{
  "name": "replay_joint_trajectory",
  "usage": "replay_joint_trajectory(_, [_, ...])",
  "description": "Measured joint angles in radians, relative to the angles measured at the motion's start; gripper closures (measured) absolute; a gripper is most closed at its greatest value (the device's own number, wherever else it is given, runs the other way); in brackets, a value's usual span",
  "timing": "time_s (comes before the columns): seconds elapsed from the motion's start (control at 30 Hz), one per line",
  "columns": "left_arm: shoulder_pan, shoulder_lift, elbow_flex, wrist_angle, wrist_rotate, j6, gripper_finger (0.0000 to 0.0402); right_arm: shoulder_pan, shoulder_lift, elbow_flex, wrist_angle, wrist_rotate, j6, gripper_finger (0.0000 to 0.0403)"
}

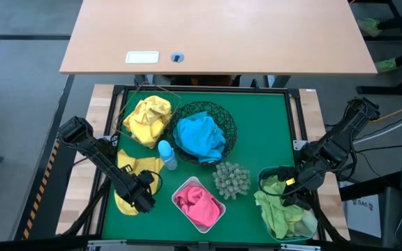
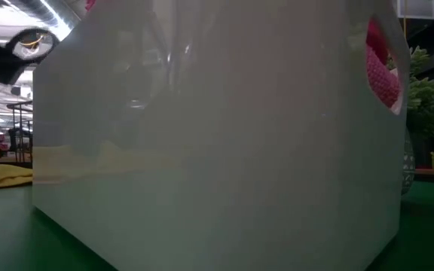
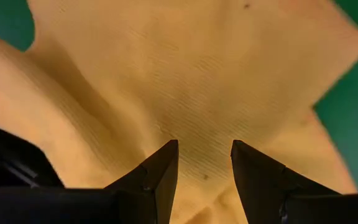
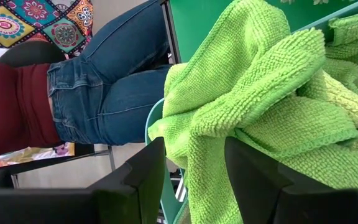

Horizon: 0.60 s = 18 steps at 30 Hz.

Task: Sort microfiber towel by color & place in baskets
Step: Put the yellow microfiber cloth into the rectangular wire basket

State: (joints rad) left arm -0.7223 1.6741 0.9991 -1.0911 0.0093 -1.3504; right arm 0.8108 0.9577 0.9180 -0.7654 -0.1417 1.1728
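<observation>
Left hand (image 1: 142, 196) sits low over the loose yellow towel (image 1: 128, 183) at the front-left of the green worktop (image 1: 257, 132), near the white tub (image 1: 216, 221). In the left wrist view its fingers (image 3: 160, 171) are spread with yellow cloth (image 3: 185, 87) right under the gap; nothing pinched yet.

Right hand (image 1: 293, 187) is over the blue tub (image 1: 265, 176) at the front-right, which holds the green towels (image 1: 279, 213). Fingers (image 4: 145, 168) are spread and a green fold (image 4: 241, 106) lies across the gap, partly over the tub rim; I can't tell if it touches them.

Sorted so far:
- another yellow towel (image 1: 147, 120) in the wire basket (image 1: 128, 103), back-left
- blue towel (image 1: 199, 137) in the black mesh bowl (image 1: 227, 120)
- pink towel (image 1: 197, 204) in the white tub

Risks, as I see it:
- The left hand may close on a thin ridge and the cloth slips out on the lift, or it drags.
- The small blue bottle (image 1: 166, 155) stands just beside the yellow towel on the way to the wire basket; a trailing corner could tip it.
- The green fold hangs over the rim, so the right hand pulling away could snag it and drag it out.
- The spiky ball (image 1: 231, 180) is near both front tubs.
</observation>
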Motion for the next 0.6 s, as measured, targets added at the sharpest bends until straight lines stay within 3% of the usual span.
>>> replay_joint_trajectory(0.33, [0.000, -0.008, -0.144, 0.179, 0.002, -0.001, 0.0258, 0.000, 0.000, 0.000, 0.000, 0.000, 0.000, 0.0235])
replay_joint_trajectory(0.6, [-0.002, -0.010, -0.158, 0.204, -0.026, -0.002, 0.0273, 0.000, 0.000, 0.000, 0.000, 0.000, 0.000, 0.0235])
